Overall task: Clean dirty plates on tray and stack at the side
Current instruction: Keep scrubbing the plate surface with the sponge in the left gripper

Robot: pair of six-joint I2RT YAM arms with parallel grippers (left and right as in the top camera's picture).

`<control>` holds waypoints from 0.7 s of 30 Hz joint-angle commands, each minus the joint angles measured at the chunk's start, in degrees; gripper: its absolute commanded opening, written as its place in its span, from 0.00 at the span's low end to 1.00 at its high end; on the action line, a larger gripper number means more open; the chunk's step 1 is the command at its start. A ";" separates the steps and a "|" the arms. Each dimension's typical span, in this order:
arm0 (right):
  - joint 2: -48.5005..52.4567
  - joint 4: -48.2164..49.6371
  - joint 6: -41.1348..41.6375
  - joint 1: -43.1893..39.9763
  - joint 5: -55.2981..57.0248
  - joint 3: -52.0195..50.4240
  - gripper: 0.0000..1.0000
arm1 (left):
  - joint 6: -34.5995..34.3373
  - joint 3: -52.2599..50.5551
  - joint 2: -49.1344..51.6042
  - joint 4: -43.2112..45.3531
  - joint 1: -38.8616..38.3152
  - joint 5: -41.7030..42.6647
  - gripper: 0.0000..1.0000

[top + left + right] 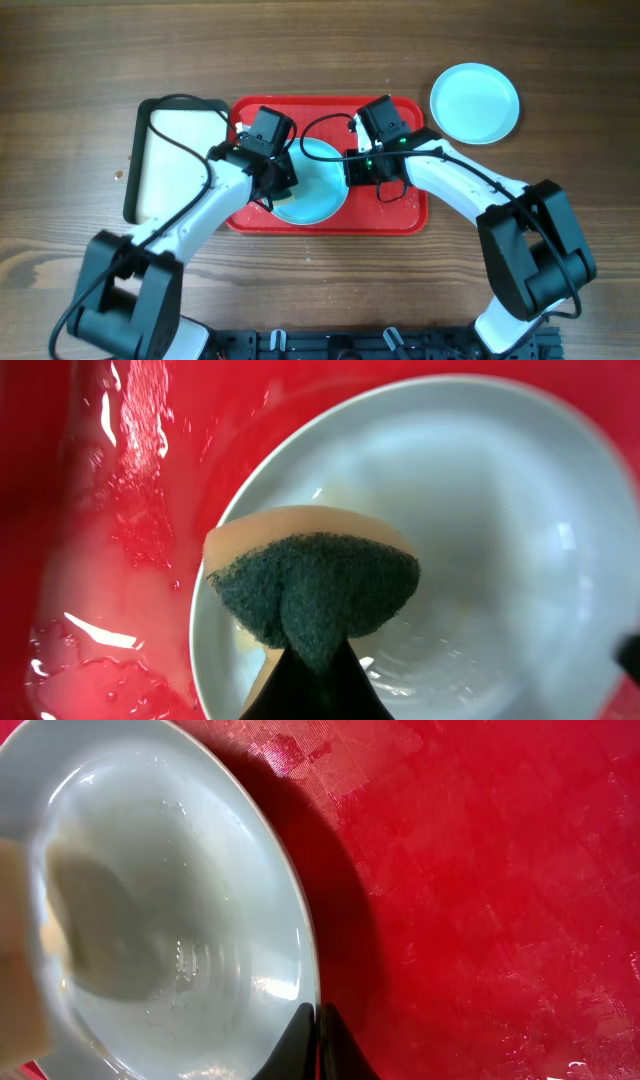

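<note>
Green-faced sponge (315,595) sits clamped in the left pincer (308,675) over a pale blue plate (480,530); right pincer (317,1025) nips its rim, open red tray (480,900) floor beside.

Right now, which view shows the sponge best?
Left wrist: the sponge fills mid-frame, green scouring face over the plate. Right wrist shows only a tan blur at the left edge; overhead, the left gripper hides it.

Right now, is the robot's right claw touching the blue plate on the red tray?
Touching. The right wrist view shows the right gripper pinched shut on the rim of the pale blue plate, with no gap between them.
</note>
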 commanded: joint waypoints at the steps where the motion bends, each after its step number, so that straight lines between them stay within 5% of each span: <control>1: 0.92 0.31 0.39 0.26 -0.52 -0.33 0.04 | -3.10 -0.52 3.34 0.20 0.35 0.50 0.04; 7: 0.92 0.37 0.39 0.26 -0.52 -0.31 0.04 | -4.72 -0.52 7.45 0.94 0.35 1.73 0.04; 15: 0.92 0.50 0.35 0.26 -0.50 -0.31 0.04 | 1.81 -0.48 9.40 11.80 0.37 25.70 0.04; 21: 0.92 0.52 0.33 0.26 -0.48 -0.33 0.04 | 4.70 0.63 0.79 12.09 1.49 25.11 0.04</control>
